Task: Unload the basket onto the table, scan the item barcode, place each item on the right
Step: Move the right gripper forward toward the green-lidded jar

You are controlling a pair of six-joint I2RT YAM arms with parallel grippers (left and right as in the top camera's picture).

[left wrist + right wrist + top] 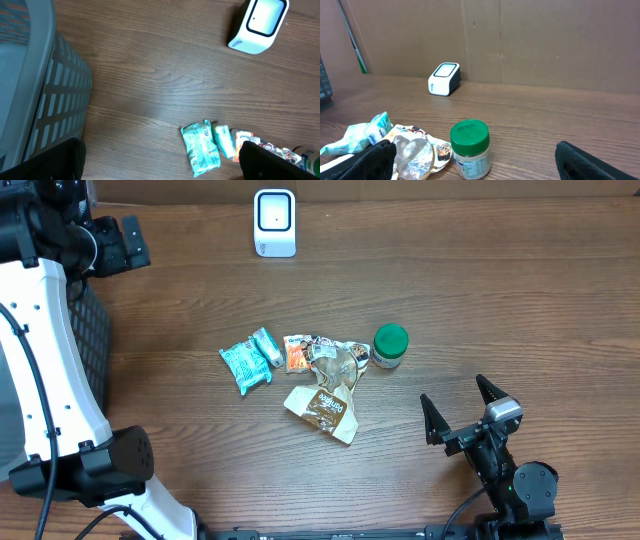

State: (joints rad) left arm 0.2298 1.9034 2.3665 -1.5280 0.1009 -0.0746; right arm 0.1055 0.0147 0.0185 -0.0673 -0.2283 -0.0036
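The white barcode scanner [274,222] stands at the table's far edge, also seen as the scanner [258,24] and the scanner [444,78]. The items lie in a cluster mid-table: a teal packet [245,366], a small teal packet [267,346], an orange packet [297,353], a silvery wrapper [335,360], a brown pouch [322,408] and a green-lidded jar [390,346]. My right gripper [462,408] is open near the front edge, facing the jar [470,149] from a short way off. My left gripper [160,169] is open and empty, high over the table's far left. No barcode is legible.
A grey slatted basket [92,330] stands at the left edge, right under the left arm, and fills the left of the left wrist view as the basket [45,90]. A brown cardboard wall [520,40] backs the table behind the scanner.
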